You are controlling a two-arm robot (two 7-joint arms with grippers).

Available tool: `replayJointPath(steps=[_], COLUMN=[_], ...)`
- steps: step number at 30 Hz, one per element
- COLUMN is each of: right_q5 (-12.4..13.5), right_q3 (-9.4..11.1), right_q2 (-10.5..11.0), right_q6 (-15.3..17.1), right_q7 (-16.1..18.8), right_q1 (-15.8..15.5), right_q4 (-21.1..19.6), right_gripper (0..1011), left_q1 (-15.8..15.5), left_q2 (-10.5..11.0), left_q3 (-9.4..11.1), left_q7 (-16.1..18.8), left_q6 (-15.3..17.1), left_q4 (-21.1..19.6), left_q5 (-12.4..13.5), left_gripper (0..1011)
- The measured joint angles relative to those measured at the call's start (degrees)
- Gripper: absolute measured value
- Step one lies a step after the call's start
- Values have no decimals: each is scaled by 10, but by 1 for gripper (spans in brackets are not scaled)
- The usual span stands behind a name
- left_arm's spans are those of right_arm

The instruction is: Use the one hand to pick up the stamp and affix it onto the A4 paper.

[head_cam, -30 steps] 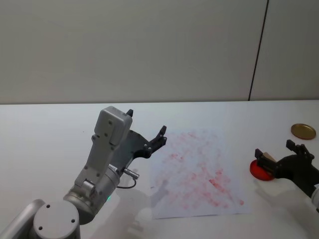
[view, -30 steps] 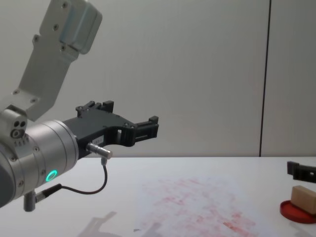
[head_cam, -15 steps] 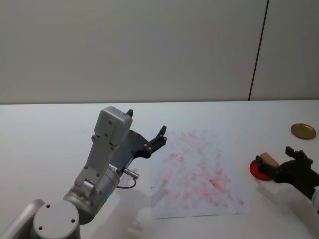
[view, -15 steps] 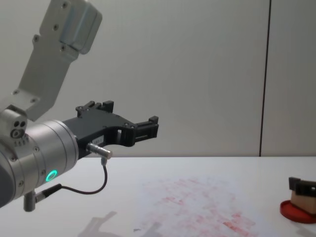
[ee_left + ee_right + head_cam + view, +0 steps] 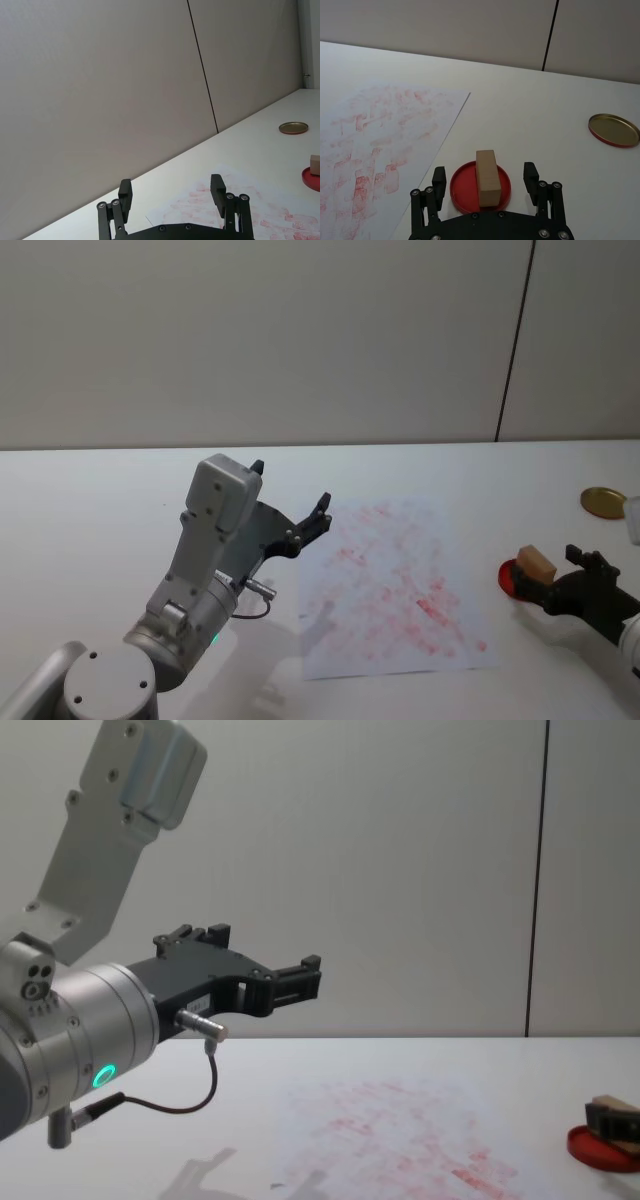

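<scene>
Now, head view: the right gripper (image 5: 552, 580) has slid down-frame from a second ago, so the stamp (image 5: 537, 562) shows more fully. It sits on the red disc (image 5: 510, 578), just off the right edge of the A4 paper (image 5: 390, 580). Stamp and disc haven't moved. The left gripper (image 5: 291, 486) is parked raised, left of the paper, unchanged, fingers spread.

Left wrist view: fingers apart, nothing between them. Stamp and disc are far off at the frame edge.

Right wrist view: fingers wide, flanking the disc, with the stamp centred in the gap and no contact on either side. A gold lid (image 5: 613, 129) lies well apart on the table (image 5: 530, 100).

Chest view: the black finger sits lower across the stamp than before and covers most of it. Probably a descent onto the stamp, possibly part pull-back; I can't separate the two from these angles.

Meaning: still pre-grasp. Aligned but not closed, nothing lifted, stamping not started.
</scene>
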Motion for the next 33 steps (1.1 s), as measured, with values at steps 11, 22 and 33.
replayJointPath(steps=[11, 22, 33], right_q5=[-6, -12, -20], right_q3=[-3, -5, -8], right_q2=[-4, -8, -11], right_q6=[-1, -10, -27], right_q7=[4, 7, 8], right_q1=[9, 16, 18], right_q4=[17, 30, 33], right_gripper=[729, 346, 217], left_q1=[0, 0, 0], left_q2=[0, 0, 0], left_q3=[0, 0, 0], left_q7=[0, 0, 0], left_q6=[0, 0, 0], left_q4=[0, 0, 0], left_q5=[0, 0, 0], left_gripper=[993, 993, 993])
